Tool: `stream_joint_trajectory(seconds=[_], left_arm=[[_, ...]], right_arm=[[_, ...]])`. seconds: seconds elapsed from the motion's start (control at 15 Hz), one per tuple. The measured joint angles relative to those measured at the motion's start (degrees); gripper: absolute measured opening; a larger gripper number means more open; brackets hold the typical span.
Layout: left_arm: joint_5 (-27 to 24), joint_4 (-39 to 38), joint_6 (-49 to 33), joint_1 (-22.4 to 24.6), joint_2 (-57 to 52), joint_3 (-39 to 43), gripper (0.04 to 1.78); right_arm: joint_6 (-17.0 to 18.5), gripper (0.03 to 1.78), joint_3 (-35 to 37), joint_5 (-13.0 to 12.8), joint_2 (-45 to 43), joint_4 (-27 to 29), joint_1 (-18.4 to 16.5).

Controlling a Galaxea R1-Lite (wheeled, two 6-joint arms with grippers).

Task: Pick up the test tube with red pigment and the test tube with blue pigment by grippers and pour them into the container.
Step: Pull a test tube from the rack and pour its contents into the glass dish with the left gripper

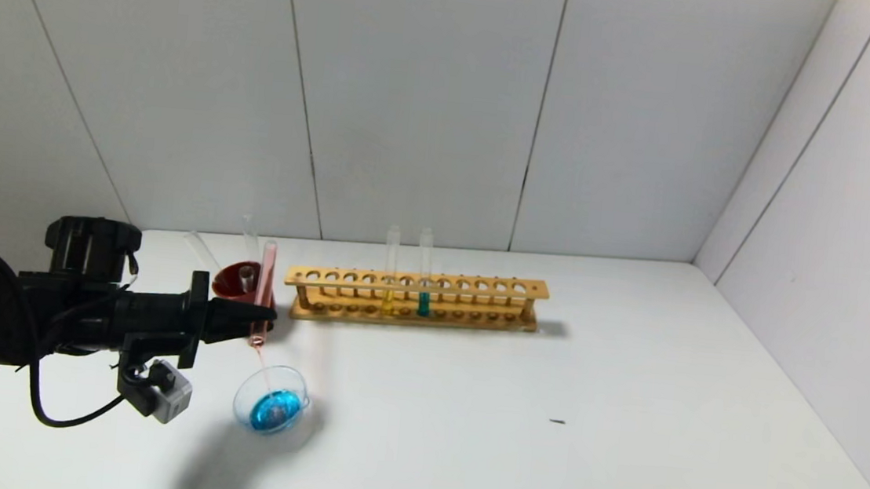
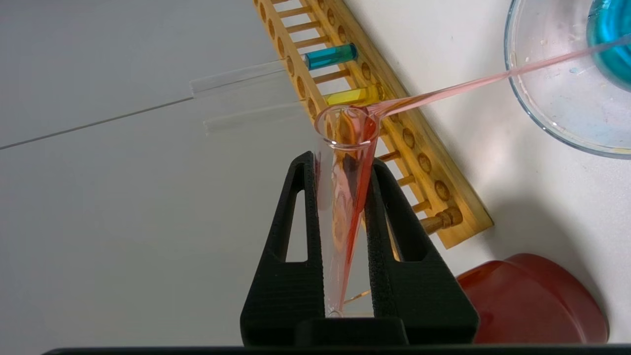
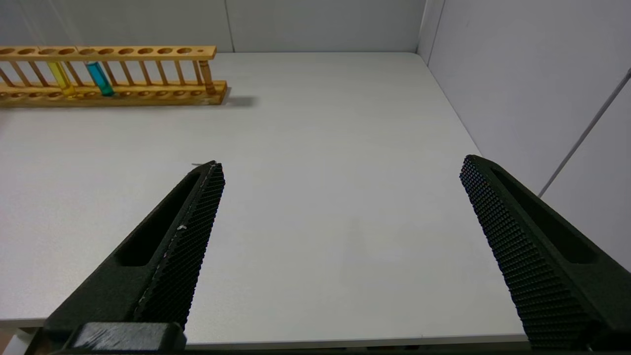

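My left gripper (image 1: 271, 314) is shut on the test tube with red pigment (image 1: 267, 277), tipped mouth-down above the container (image 1: 241, 405). A thin red stream (image 1: 261, 363) runs from the tube's mouth into this shallow clear dish, which holds blue liquid (image 1: 272, 411). In the left wrist view the gripper (image 2: 341, 161) clamps the tube (image 2: 345, 143) and the stream (image 2: 443, 91) reaches the dish (image 2: 557, 74). A tube with blue liquid shows in the rack. My right gripper (image 3: 341, 165) is open and empty over bare table, out of the head view.
A wooden rack (image 1: 414, 298) behind the dish holds a yellow tube (image 1: 390, 272) and a blue tube (image 1: 424, 275). A dark red cup (image 1: 236, 281) with empty clear tubes (image 1: 250, 240) stands just behind my left gripper. Walls close in behind and to the right.
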Motion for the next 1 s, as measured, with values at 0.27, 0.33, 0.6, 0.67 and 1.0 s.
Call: stream_joint_trajectory(seconds=[0.27, 0.33, 0.6, 0.67, 1.0], left_arm=[[-0.02, -0.33, 2.11, 0.02, 0.02, 0.04, 0.3], [0.0, -0.33, 2.61, 0.02, 0.02, 0.04, 0.3], [0.04, -0.41, 4.9, 0.07, 0.0, -0.02, 0.3], [0.04, -0.41, 5.32, 0.1, 0.02, -0.02, 0.3], [0.41, -0.52, 8.34, 0.4, 0.02, 0.04, 0.3]], right_arm=[[0.0, 1.75, 0.0, 0.02, 0.0, 0.0, 0.0], [0.0, 1.75, 0.0, 0.02, 0.0, 0.0, 0.0], [0.0, 1.75, 0.0, 0.02, 0.0, 0.0, 0.0], [0.0, 1.75, 0.0, 0.02, 0.0, 0.0, 0.0], [-0.02, 1.75, 0.0, 0.02, 0.0, 0.0, 0.0]])
